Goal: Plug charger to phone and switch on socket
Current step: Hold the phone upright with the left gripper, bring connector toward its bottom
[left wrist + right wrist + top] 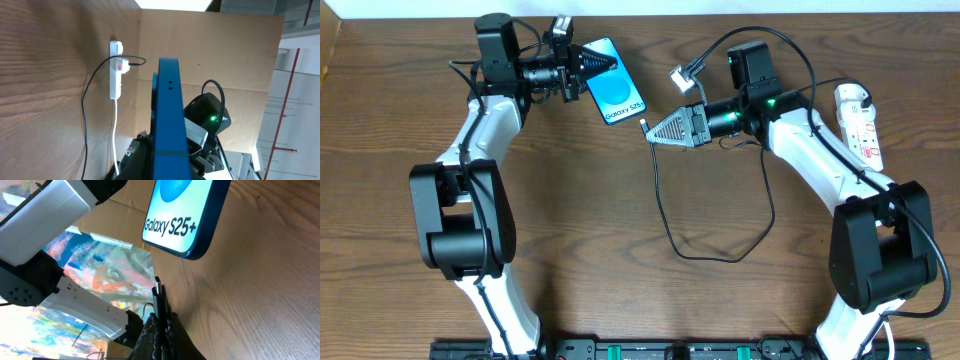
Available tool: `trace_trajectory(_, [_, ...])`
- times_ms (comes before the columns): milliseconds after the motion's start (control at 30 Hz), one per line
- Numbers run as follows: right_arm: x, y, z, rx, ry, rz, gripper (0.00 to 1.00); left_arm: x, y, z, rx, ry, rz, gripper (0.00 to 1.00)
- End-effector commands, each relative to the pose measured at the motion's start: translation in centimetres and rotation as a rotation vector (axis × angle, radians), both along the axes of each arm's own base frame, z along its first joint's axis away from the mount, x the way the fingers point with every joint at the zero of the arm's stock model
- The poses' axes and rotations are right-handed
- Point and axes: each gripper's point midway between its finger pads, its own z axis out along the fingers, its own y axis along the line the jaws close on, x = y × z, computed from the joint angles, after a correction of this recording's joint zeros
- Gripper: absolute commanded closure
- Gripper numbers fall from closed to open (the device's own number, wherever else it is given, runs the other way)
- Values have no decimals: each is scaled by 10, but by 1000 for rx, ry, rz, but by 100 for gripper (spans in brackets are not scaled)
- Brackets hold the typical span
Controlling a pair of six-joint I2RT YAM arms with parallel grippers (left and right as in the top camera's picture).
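Note:
The phone point(614, 94), blue-framed with a cyan screen reading "Galaxy S25+", is held tilted at the back centre by my left gripper point(588, 66), which is shut on its upper end. In the left wrist view the phone's blue edge point(167, 120) runs up between the jaws. My right gripper point(657, 130) is shut on the charger's connector end point(158, 292), just right of and below the phone's lower edge point(187, 215), a small gap apart. The black cable point(665, 215) loops toward the front. The socket point(860, 122) lies at the right with the charger's plug in it point(121, 65).
The white cord of the socket point(115, 130) trails off it. A cardboard wall point(210, 55) bounds one side of the table. Both arms reach in from the front edge point(640, 345).

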Motion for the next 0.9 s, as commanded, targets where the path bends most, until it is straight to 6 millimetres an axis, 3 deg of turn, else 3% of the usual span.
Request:
trace_trajectory(0, [-10,5,8,31,23,40,99,-7,-2,19,-12,-57,-38,93])
trace_trajectory(233, [-19,16,8,33,13,72,99,-7,-12,27,-16,-100,-58,93])
trace_trajectory(567, [-1,14,18,50,-3,28,99,-5,-12,61,-44,-192,-67,93])
trace_trajectory(867, [9,15,30,81,-40,11,99,-5,-12,66,-50,-190,-67,93])
